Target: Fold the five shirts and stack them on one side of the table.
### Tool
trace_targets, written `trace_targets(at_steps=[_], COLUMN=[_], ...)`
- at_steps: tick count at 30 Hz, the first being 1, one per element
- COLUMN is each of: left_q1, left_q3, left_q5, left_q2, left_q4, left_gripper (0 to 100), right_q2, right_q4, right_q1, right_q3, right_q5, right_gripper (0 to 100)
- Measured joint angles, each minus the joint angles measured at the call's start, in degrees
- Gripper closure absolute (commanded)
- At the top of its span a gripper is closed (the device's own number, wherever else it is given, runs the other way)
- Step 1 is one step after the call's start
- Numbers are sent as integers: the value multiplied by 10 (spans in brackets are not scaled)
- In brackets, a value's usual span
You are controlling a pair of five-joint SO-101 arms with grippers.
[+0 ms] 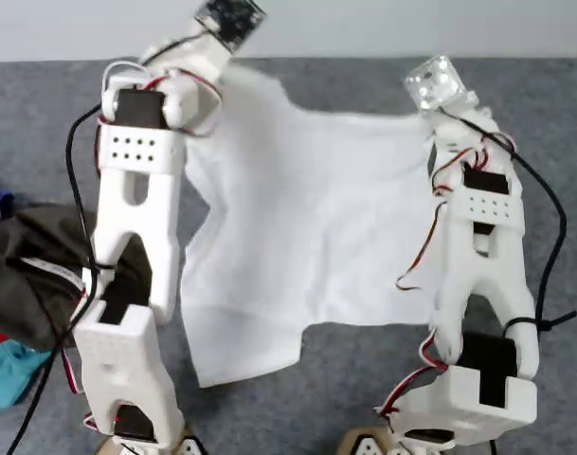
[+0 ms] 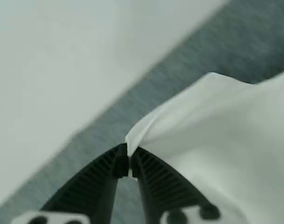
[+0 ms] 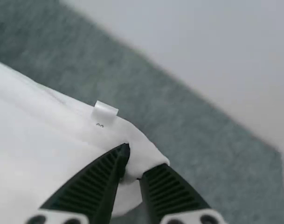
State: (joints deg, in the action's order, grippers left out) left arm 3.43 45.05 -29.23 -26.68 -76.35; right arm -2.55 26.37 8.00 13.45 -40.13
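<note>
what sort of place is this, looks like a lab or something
Likely a robotics lab bench: the left arm and right arm hold a white shirt on a grey-covered table, with spare clothes heaped beside.

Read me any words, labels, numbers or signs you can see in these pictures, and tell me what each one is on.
No text here can be read.
Small white tag at the edge of the white shirt, close to the right tool: its face looks blank.
Tiny dark mark on the shirt just beside the tag: too small to read.
</note>
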Motion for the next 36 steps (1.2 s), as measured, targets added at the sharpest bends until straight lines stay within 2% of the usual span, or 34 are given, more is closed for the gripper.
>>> trace_targets(at_steps=[5,7,14,18,25,36], left_q1=[11,11,25,62,114,119], left_q3=[9,6,-123,-264,-516,-744], left_q5=[0,0,-7,-43,-54,-71], left_q2=[0,0,53,142,322,494], left_q4=[-181,-217,-225,-225,-225,-225], left_gripper=[995,995,995,995,995,995], right_q2=[4,16,58,76,83,105], right_q4=[148,207,364,426,538,629], right_q1=[11,11,11,20,40,105], right_q3=[0,0,-4,-4,-5,-5], right_q5=[0,0,0,0,-33,-96], right_gripper=[989,989,989,989,989,989])
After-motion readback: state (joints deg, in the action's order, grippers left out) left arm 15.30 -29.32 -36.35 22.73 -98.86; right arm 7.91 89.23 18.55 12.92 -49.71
